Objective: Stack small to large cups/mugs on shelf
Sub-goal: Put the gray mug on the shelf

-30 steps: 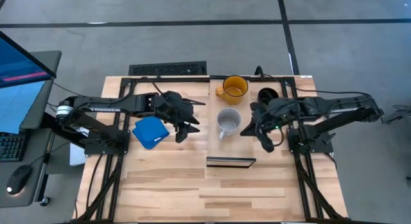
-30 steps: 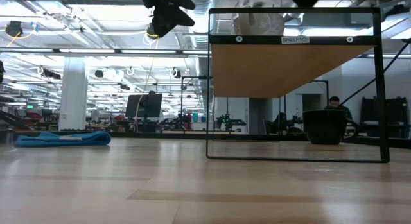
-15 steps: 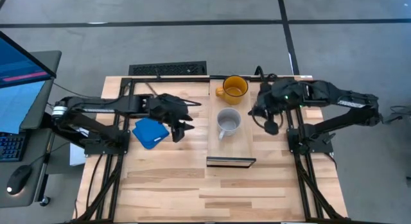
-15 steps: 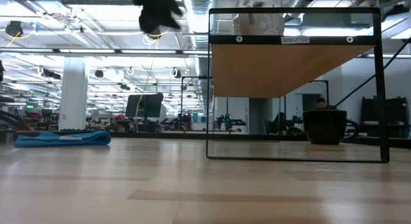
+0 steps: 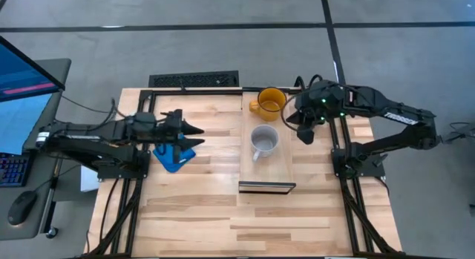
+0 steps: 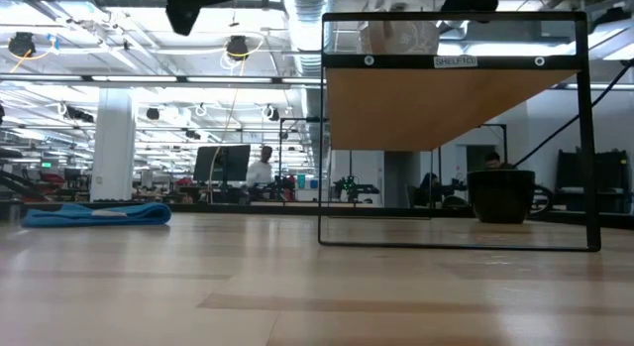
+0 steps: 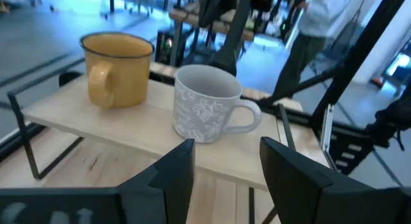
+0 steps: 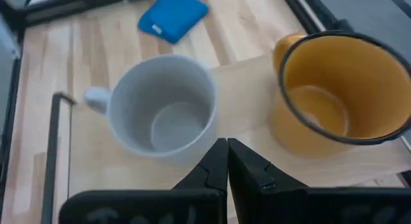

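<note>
A yellow mug (image 5: 271,102) and a grey mug (image 5: 263,141) stand upright on the light-wood shelf (image 5: 267,171), the yellow one at its far end. The left wrist view shows both, the yellow mug (image 7: 115,68) beyond the grey mug (image 7: 209,102). A black mug (image 6: 500,194) stands on the table behind the shelf; in the high view my right arm hides it. My left gripper (image 5: 194,130) is open, well left of the shelf, pointing at it. My right gripper (image 5: 304,136) is shut, in the air just right of the shelf, between the two mugs (image 8: 226,165).
A flat blue object (image 5: 174,155) lies on the table below my left gripper. The shelf stands on a thin dark frame (image 6: 322,138) with open space beneath its board. Bare planked tabletop (image 5: 223,222) fills the near half.
My left gripper has drawn back from beside the grey mug toward the table's left edge, tipping up nearer to level and staying open. My right gripper, still shut, has moved toward the far edge along the shelf's right side, rising a little. The mugs have not moved.
</note>
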